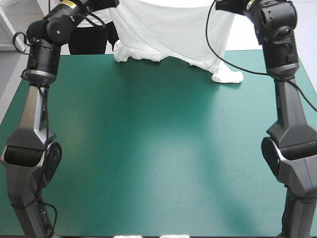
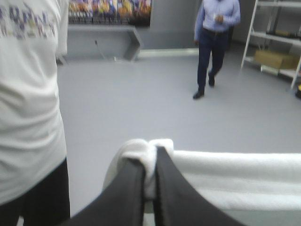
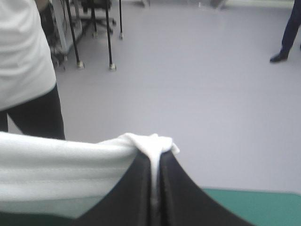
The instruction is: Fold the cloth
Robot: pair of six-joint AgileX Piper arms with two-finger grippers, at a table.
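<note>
- While both arms reach high over the table's far edge, we hold the T-shirt [image 1: 163, 29] stretched between them as a white sheet. We judge the step in hand to be the lift-and-spread that comes before laying it flat.
- Our left gripper [image 2: 150, 162] is pressed together on a bunched corner of the fabric, which is pinched between its black fingers [image 2: 129, 197]. From there the upper edge runs off toward the other arm.
- Our right gripper [image 3: 154, 157] pinches the opposite corner in the same way, and a small white tuft pokes out past its fingertips.
- Most of the garment hangs in the air, but its lower part rests on the teal-green table [image 1: 148, 148]. One crumpled fold touches down near the middle of the far edge, and another trails toward the far right corner.
- The next move, as we read it, calls for drawing both arms toward the near edge together while lowering them evenly. That way the trailing hem can anchor the cloth and the body can lay out smooth.
- We would watch the bunched hem, since any crease left in it would likely carry into the fold.
</note>
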